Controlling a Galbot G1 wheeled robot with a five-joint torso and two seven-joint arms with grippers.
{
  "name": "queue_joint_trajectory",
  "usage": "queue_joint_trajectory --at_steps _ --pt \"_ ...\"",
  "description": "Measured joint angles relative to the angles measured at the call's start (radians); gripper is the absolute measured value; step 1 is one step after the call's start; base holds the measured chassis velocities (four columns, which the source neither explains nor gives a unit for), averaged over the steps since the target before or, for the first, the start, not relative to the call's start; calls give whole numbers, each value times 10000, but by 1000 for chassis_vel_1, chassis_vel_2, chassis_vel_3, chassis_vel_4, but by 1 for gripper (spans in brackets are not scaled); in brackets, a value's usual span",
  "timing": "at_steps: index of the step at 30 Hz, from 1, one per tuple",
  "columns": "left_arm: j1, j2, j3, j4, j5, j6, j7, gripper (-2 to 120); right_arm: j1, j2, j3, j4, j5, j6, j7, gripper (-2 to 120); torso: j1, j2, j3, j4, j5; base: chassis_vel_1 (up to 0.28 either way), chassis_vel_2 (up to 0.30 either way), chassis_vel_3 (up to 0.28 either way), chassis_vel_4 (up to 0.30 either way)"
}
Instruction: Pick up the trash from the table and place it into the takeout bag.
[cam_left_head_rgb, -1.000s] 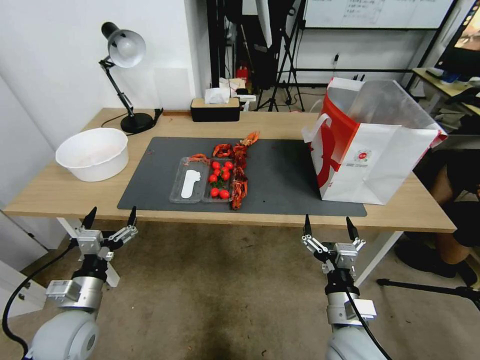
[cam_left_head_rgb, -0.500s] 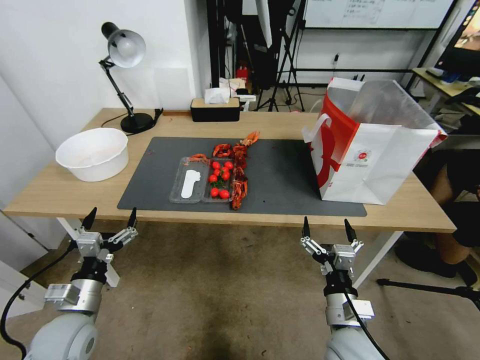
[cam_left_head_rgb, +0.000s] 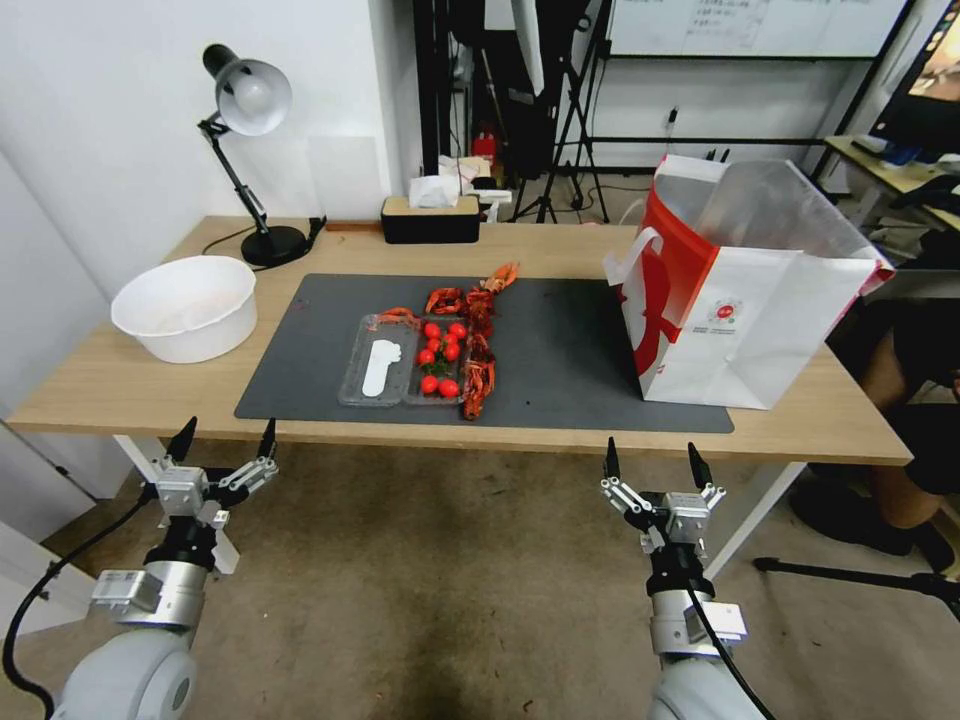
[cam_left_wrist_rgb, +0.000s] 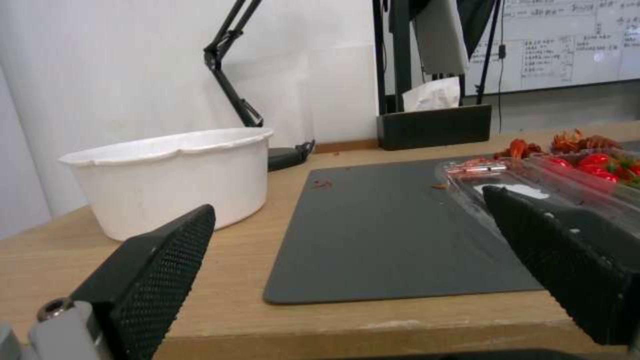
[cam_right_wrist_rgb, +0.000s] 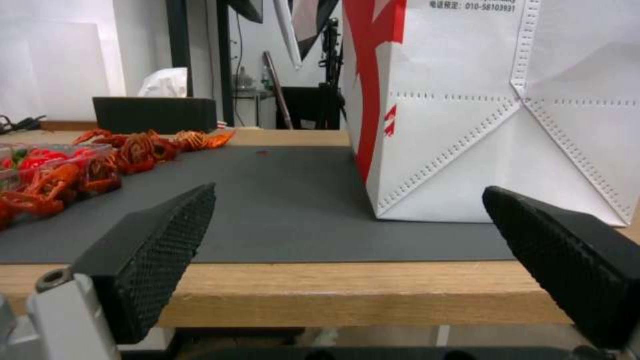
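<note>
The trash is the red crayfish shells on the mat. The takeout bag (cam_left_head_rgb: 760, 300), white with red sides and a silvery lining, stands open at the right end of the dark mat (cam_left_head_rgb: 570, 350) on the table (cam_left_head_rgb: 120, 385); what is inside it is hidden. It looms close in the right wrist view, takeout bag (cam_right_wrist_rgb: 500, 100). Both arms are in front of the table's near edge. My left gripper (cam_left_head_rgb: 226, 432) is open and holds nothing, seen also as left gripper (cam_left_wrist_rgb: 347, 225). My right gripper (cam_left_head_rgb: 652, 452) is open too, a little higher than the table edge, right gripper (cam_right_wrist_rgb: 347, 220).
A clear tray of tomatoes (cam_left_head_rgb: 405, 360) lies mid-mat with red crayfish shells (cam_left_head_rgb: 478, 360) strung along its right side. A big white bowl (cam_left_head_rgb: 185, 305) sits at the left end. A desk lamp (cam_left_head_rgb: 250, 100) and black tissue box (cam_left_head_rgb: 432, 218) stand at the back.
Both grippers have hardly moved. Nothing on the table has moved.
</note>
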Motion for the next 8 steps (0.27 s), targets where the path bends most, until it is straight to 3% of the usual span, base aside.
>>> queue_joint_trajectory --at_steps 8 --pt "-3 2 3 6 0 0 0 100 0 0 0 0 0 6 0 100 0 -1 -1 0 0 0 0 0 0"
